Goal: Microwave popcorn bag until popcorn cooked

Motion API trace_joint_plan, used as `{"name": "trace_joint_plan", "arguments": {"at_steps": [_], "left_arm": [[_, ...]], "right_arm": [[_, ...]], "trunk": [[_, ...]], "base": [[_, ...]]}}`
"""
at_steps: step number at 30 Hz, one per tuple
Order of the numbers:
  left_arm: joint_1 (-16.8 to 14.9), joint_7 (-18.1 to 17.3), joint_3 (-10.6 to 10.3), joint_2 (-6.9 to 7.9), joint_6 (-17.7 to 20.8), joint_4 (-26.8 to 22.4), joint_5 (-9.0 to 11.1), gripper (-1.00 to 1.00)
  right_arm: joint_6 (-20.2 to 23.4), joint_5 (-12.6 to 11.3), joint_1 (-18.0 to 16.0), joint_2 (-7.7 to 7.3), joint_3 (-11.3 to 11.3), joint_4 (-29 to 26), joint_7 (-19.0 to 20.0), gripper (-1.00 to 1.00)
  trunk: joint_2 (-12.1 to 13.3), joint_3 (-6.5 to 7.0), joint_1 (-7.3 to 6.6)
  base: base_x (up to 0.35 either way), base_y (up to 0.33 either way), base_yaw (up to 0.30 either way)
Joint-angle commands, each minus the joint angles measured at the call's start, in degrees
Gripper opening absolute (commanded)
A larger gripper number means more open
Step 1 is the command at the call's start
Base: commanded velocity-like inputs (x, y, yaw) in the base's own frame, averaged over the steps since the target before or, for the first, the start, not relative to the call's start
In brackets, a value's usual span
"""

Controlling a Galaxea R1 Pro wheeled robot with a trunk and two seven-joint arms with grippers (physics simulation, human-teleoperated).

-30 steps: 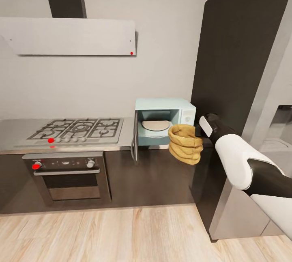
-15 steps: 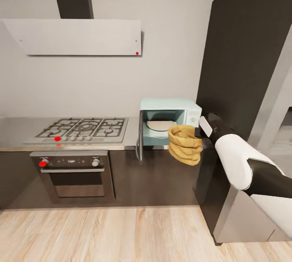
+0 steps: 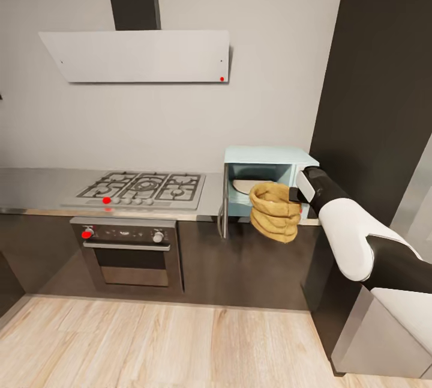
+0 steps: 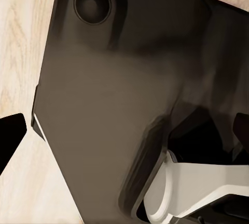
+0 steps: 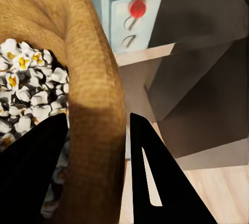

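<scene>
The head view is evenly and softly lit, bright on the pale wall (image 3: 180,124) and wood floor (image 3: 150,346), with only a faint sheen on the grey countertop (image 3: 36,187) and straight lines bowing slightly toward the edges. The left wrist view is dim (a broad dark panel (image 4: 104,104) with smeared, blurry shadow gradients). In the right wrist view the black fingers (image 5: 150,172) read as flat silhouettes, and the popcorn bag (image 5: 93,104) is shaded on its near fold.

A home kitchen: gas hob (image 3: 143,187), built-in oven (image 3: 130,253), extractor hood (image 3: 141,54), microwave (image 3: 268,173).
</scene>
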Motion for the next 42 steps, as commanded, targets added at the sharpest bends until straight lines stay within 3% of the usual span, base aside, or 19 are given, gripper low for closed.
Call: {"name": "trace_joint_plan", "arguments": {"at_steps": [1, 12, 42], "left_arm": [[0.0, 0.0, 0.1, -0.01, -0.1, -0.1, 0.3, 1.00], [0.0, 0.0, 0.2, -0.02, 0.0, -0.1, 0.4, 1.00], [0.0, 0.0, 0.6, 0.06, -0.1, -0.1, 0.8, 1.00]], "right_arm": [[0.2, -0.1, 0.0, 0.03, -0.4, -0.8, -0.2, -1.00], [0.1, -0.1, 0.0, 0.10, -0.3, -1.8, 0.0, -1.00], [-1.4, 0.0, 0.0, 0.28, -0.3, -0.8, 0.0, -1.00]], "trunk": [[0.0, -0.06, 0.00], [0.0, -0.06, 0.00], [0.0, -0.06, 0.00]], "base": [[0.000, 0.000, 0.003], [0.011, 0.000, 0.000], [0.275, 0.000, 0.000]]}}
